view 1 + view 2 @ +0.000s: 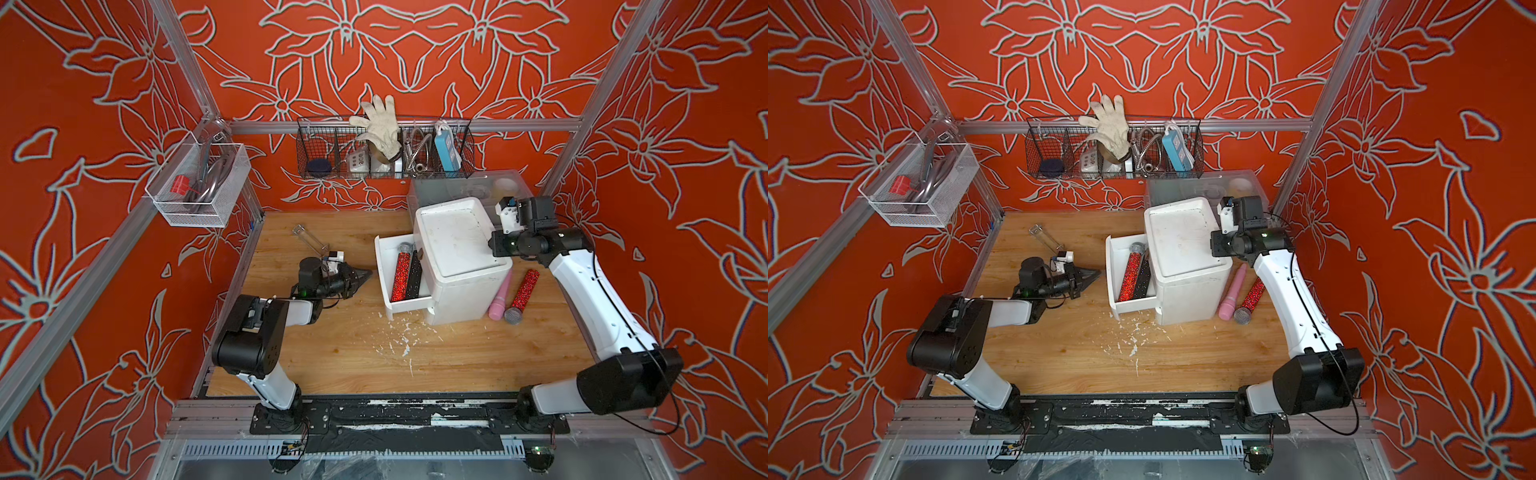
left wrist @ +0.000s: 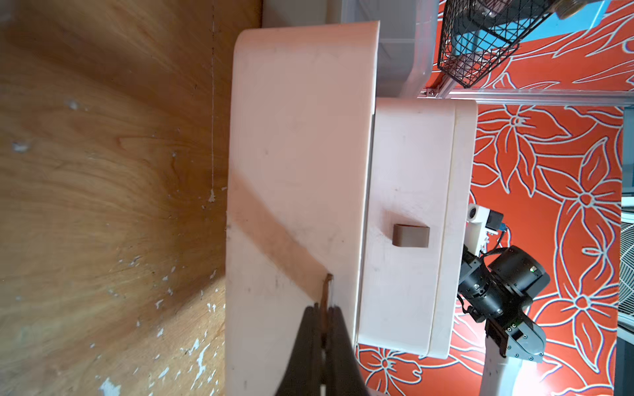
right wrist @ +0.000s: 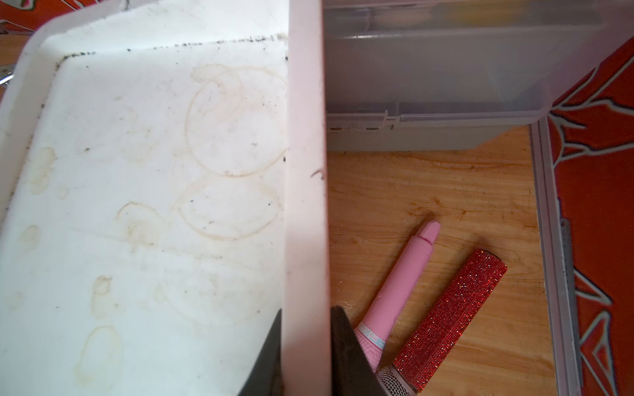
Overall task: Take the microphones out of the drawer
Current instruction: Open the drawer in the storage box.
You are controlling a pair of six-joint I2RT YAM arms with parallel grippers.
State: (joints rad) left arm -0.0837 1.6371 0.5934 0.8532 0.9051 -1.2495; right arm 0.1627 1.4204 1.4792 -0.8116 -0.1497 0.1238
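White cabinet [image 3: 137, 205]: recessed top, ring-stained and speckled with dark grit, its raised rim [image 3: 305, 171] pinched between the dark fingers [image 3: 267, 353] of the right gripper [image 3: 307, 310]. Wooden table [image 3: 429, 192] beside it: pink microphone [image 3: 398, 291] and red glitter microphone [image 3: 453, 315] lying side by side, heads nearest the gripper. Behind them: translucent plastic bin [image 3: 463, 68]; an aluminium rail [image 3: 545, 240] edges the red patterned wall [image 3: 597, 171].

Top views overhead, wrist views close on drawer unit [image 2: 411, 154] [image 3: 137, 171]

The drawer [image 1: 409, 304] stands out leftward from the cabinet [image 1: 469, 291] on my tabletop [image 1: 332, 353]. A microphone [image 1: 401, 272] lies in it, beside what may be a strip [image 1: 413, 274]. Right of the cabinet I see a second microphone [image 1: 500, 297] and a third microphone [image 1: 524, 291].
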